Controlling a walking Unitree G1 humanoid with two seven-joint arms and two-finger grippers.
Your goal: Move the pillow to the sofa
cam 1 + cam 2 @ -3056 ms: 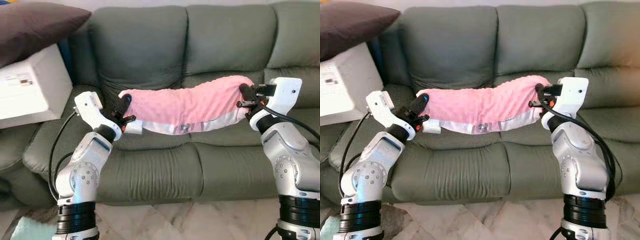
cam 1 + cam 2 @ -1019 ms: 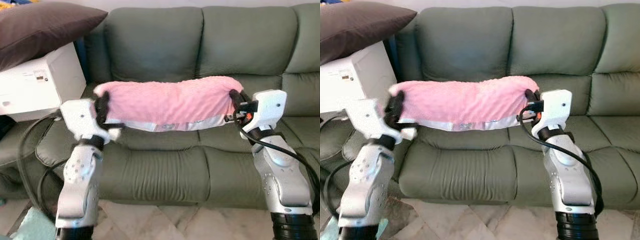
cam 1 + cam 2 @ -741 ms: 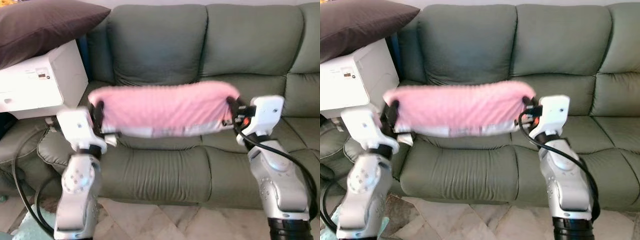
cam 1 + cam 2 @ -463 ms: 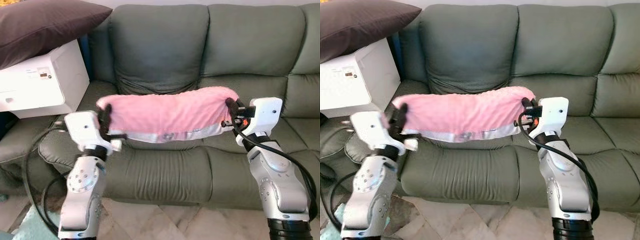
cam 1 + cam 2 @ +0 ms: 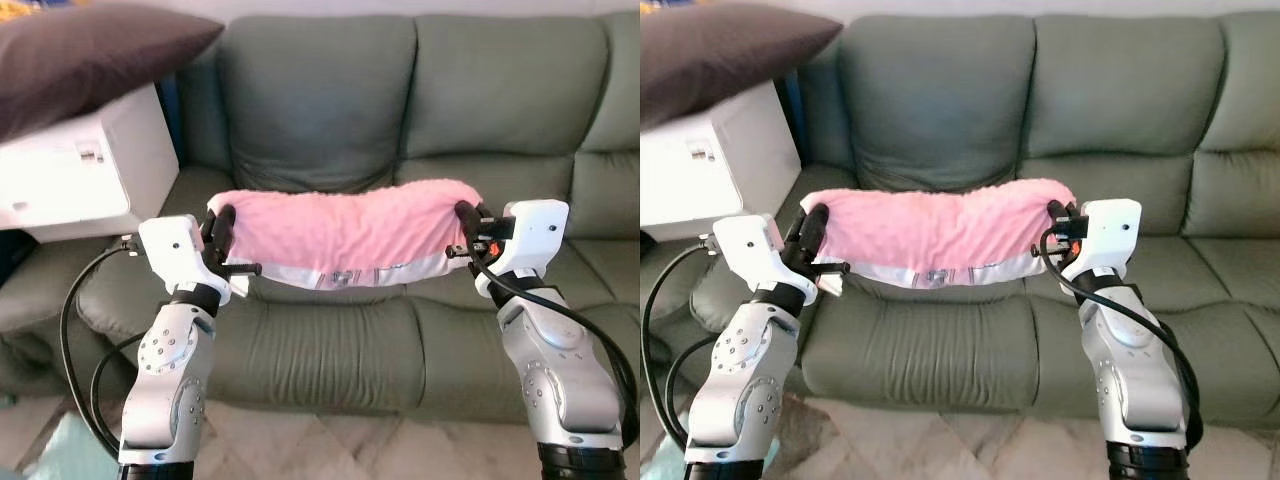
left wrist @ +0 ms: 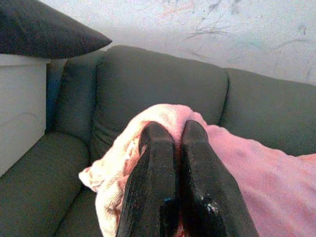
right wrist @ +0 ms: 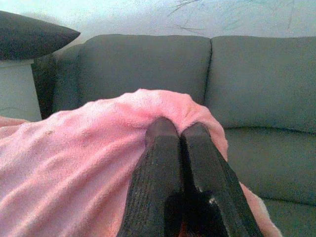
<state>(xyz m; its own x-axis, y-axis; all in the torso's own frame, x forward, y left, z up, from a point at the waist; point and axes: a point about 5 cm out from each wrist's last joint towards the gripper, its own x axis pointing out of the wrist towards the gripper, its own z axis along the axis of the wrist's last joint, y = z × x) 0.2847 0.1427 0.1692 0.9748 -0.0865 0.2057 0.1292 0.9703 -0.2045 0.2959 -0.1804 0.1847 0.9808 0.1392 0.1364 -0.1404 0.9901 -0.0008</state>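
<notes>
Green sofa (image 5: 400, 110) ahead, brown cushion (image 5: 90, 55) at ten o'clock. The pink pillow (image 5: 345, 230) hangs above the seat, left gripper (image 5: 222, 222) and right gripper (image 5: 466, 216) pinching its ends.

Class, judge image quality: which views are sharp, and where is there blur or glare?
Left eye view: pillow sharp, white box glary and slightly smeared. Left wrist view: left hand looms soft, sofa clear. Right wrist view: right hand likewise soft.
</notes>
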